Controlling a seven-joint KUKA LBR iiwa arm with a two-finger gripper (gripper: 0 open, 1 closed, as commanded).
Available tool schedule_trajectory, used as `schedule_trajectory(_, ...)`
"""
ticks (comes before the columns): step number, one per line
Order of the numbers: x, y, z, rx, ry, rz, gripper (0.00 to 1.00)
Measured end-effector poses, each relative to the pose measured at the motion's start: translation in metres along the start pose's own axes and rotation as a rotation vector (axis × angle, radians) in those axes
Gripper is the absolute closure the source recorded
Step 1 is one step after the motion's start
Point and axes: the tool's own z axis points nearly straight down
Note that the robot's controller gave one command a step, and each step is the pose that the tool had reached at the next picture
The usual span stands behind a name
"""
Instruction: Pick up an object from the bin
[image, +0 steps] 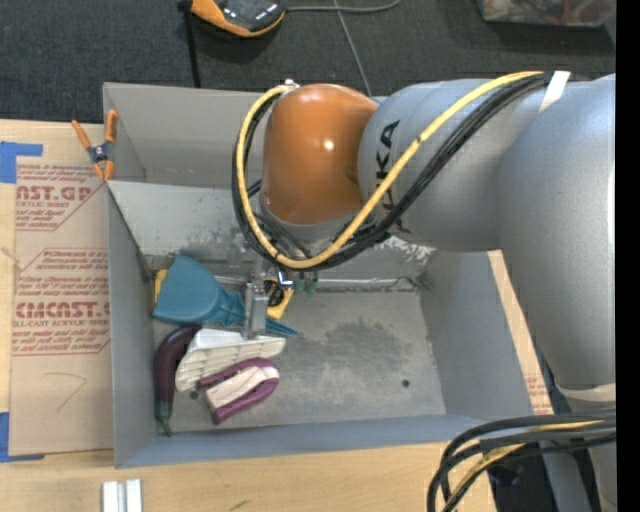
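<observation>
Spans the upper right as a grey arm (480, 170) with an orange wrist cover (315, 150) and yellow and black cables, leaning from the right into the grey metal bin (400, 400). Points the jaws down at the heap on the bin's left, touching or just beside the right edge of a teal lump (190, 290), above a dark purple aubergine-shaped thing (168, 365), a white ribbed piece (225, 352) and a purple-and-white piece (240, 390). Cannot tell how far apart the jaws stand, nor whether anything sits between them.
</observation>
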Motion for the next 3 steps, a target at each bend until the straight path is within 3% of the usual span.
schedule_trajectory(1, 0.006, -0.012, 0.029, 0.002, 0.01, -0.073, 0.0)
schedule_trajectory(2, 0.003, 0.0, 0.044, 0.0, 0.0, -0.169, 0.0)
schedule_trajectory(3, 0.012, -0.001, 0.076, -0.001, 0.002, -0.375, 0.0)
